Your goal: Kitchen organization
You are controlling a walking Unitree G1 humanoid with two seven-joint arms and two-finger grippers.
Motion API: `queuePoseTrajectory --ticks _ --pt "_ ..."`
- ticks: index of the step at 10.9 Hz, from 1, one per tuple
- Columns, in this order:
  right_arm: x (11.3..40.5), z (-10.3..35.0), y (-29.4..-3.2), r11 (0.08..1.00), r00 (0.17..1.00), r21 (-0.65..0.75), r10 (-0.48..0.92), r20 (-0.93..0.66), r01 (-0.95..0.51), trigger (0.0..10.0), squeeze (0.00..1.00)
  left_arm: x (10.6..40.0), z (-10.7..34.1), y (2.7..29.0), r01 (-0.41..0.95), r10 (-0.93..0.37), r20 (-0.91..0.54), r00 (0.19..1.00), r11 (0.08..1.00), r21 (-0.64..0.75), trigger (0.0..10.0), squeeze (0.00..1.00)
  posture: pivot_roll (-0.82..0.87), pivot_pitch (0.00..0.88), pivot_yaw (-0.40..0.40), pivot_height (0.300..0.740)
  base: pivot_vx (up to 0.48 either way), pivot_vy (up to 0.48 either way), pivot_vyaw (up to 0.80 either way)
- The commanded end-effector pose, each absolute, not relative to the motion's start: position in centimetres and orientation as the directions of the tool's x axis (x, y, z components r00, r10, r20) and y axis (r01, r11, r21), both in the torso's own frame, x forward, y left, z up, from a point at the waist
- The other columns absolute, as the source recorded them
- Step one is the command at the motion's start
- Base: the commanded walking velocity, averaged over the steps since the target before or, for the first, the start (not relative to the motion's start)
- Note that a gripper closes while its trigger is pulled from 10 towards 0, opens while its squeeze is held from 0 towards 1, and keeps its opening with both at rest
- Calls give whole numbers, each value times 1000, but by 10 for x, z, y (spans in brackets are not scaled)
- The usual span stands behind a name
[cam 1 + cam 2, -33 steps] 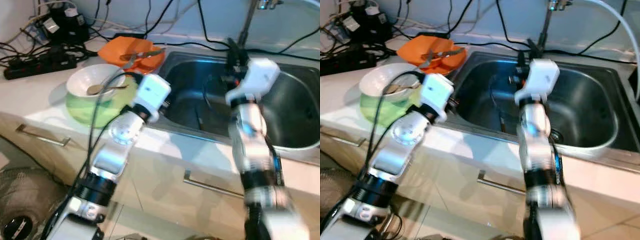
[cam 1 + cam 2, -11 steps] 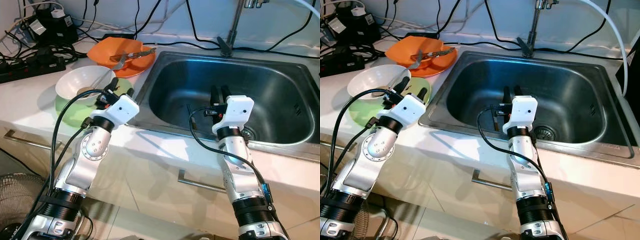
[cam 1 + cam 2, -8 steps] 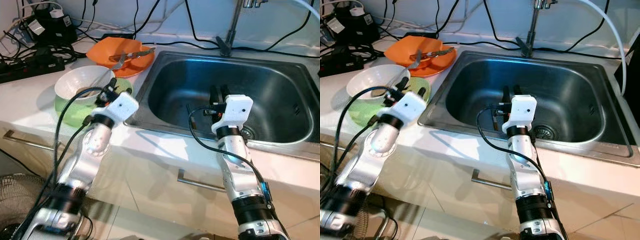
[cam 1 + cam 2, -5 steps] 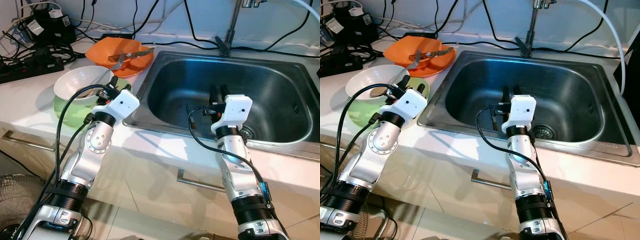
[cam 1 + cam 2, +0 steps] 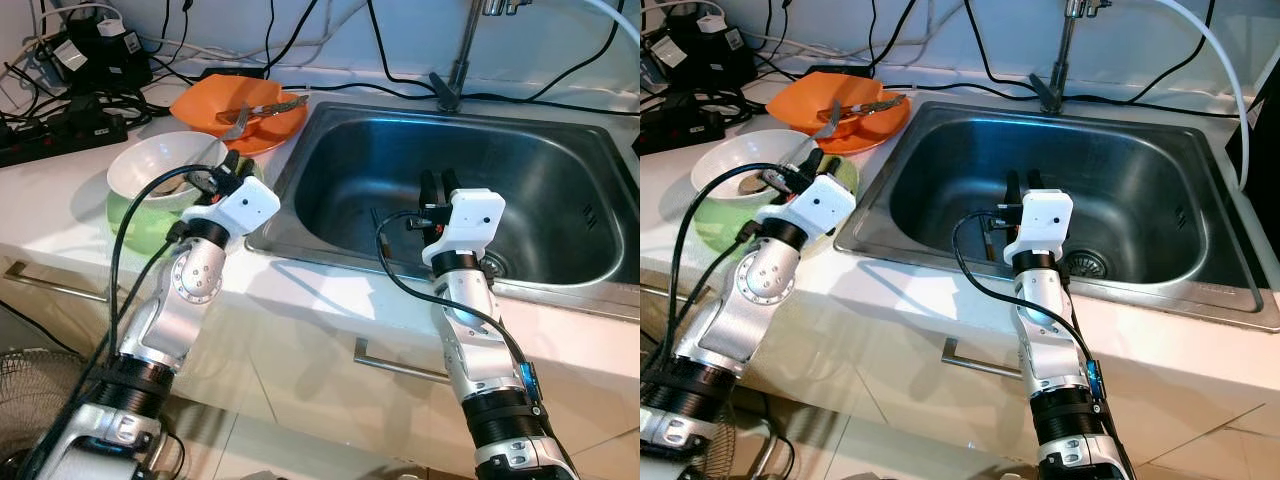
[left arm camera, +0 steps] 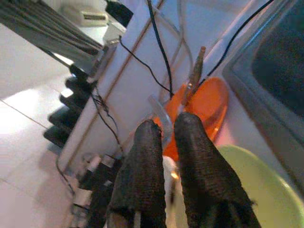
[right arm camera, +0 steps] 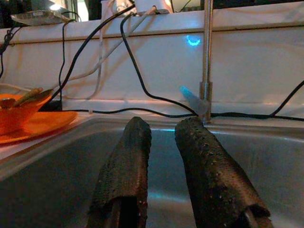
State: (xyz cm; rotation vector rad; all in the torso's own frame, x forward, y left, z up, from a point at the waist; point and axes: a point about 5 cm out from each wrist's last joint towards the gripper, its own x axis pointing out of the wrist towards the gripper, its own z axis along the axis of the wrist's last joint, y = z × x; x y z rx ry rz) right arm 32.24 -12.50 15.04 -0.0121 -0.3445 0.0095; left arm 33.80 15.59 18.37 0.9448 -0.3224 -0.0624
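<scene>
A white bowl (image 5: 150, 165) with a spoon (image 5: 768, 181) in it sits on a green plate (image 5: 135, 225) on the counter left of the sink. Behind it is an orange plate (image 5: 205, 105) carrying a fork (image 5: 262, 108). My left gripper (image 5: 240, 165) hovers at the bowl's right rim, over the green plate (image 6: 256, 190), its fingers (image 6: 147, 147) shut on the spoon's handle. My right gripper (image 5: 437, 185) hangs inside the steel sink (image 5: 360, 150), fingers (image 7: 130, 152) slightly parted and empty, pointing at the faucet (image 7: 205, 57).
Power strips and a tangle of black cables (image 5: 60, 125) lie at the back left of the counter. The faucet (image 5: 462, 50) stands behind the sink, whose drain (image 5: 495, 265) is beside my right wrist. A drawer handle (image 5: 400, 365) runs below the counter edge.
My left gripper has moved across and slightly down to the bowl's rim. The right arm has moved down in the sink.
</scene>
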Motion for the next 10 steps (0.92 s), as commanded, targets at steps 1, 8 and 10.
queuePoseTrajectory --ticks 1,8,10 --pt "324 146 -125 1000 948 -9 7 318 -4 10000 0 340 189 155 -119 -197 267 943 551 826 0 0 24 33 67 740 0 0 0" --pt "324 145 -125 1000 948 -6 6 319 -4 10000 0 317 265 119 -355 -390 639 663 587 727 10000 0 29 30 63 740 0 0 0" --pt "325 146 -124 1000 947 -6 7 322 -5 10000 0 305 294 99 -222 -412 721 558 763 607 10000 0 26 27 62 740 0 0 0"
